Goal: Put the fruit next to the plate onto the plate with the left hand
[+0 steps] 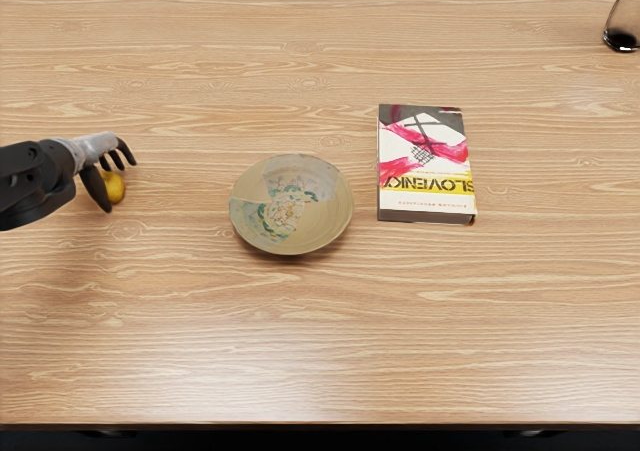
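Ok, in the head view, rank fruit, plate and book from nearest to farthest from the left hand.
1. Fruit, far left, right beside the left hand.
2. Plate, mid-table.
3. Book, right of the plate.

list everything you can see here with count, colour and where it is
table: one, light wood grain, fills the view
plate: one, beige with a green and brown pattern, centre of the table
fruit: one, yellow, small, far left, apart from the plate, partly hidden by the hand
book: one, white, red and yellow cover, lying flat to the right of the plate, apart from it
left hand: one, grey and black, at the left edge, fingers spread over the fruit
glass vessel: one, dark and shiny, at the top right corner; too little shows to tell more
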`<state>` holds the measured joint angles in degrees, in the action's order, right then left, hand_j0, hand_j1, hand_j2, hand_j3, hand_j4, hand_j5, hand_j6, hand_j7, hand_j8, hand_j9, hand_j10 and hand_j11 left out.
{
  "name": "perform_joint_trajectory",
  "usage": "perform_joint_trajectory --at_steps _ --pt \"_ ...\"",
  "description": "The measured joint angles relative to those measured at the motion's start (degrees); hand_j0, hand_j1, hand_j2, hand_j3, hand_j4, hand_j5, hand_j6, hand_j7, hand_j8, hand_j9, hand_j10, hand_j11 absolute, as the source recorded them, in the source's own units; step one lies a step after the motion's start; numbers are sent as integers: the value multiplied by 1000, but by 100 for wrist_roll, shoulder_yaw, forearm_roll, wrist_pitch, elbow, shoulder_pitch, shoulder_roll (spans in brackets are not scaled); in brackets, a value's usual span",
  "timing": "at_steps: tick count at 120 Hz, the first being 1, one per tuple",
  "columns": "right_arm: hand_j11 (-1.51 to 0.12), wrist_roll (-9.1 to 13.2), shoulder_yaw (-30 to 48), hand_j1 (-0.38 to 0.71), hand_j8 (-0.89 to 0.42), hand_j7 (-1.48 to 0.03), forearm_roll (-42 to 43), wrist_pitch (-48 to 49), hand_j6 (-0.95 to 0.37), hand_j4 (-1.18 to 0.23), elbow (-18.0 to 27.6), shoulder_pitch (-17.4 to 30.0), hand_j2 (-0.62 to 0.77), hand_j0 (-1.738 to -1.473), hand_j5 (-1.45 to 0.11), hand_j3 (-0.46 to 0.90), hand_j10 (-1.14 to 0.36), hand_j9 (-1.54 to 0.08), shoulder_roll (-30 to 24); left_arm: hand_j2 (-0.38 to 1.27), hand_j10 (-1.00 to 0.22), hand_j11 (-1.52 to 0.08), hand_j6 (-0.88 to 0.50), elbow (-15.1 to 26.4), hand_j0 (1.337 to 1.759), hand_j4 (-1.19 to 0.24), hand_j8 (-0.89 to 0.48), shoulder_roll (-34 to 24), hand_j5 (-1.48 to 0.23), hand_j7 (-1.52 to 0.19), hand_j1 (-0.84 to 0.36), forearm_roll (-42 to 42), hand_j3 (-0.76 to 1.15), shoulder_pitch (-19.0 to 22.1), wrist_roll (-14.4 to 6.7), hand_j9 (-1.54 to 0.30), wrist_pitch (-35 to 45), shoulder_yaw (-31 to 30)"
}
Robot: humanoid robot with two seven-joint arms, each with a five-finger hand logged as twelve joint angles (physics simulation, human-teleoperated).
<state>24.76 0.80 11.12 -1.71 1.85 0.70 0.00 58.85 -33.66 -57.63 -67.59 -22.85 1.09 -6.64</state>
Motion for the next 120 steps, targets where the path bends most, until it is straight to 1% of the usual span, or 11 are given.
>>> perform_joint_trajectory --at_steps 82,103,120 --pt "0 1 0 -349 -1 0 -2 0 -2 -1 0 0 1 -1658 0 0 -1 0 0 91 -436 -564 -437 -5 1658 -437 -437 -6 -565 -565 -169 -26 0 79 8 -565 216 -23" --pt "0 2 0 -349 -1 0 -2 2 -1 -1 0 0 1 -1658 0 0 -1 0 0 126 -454 -590 -455 3 1658 -454 -454 -11 -590 -590 -179 -28 0 80 9 -590 254 -22" --pt "0 2 0 -349 -1 0 -1 2 -2 -1 0 0 1 -1658 0 0 -1 0 0 97 -460 -606 -460 10 1657 -459 -460 -18 -606 -606 -182 -33 0 123 26 -606 308 -22"
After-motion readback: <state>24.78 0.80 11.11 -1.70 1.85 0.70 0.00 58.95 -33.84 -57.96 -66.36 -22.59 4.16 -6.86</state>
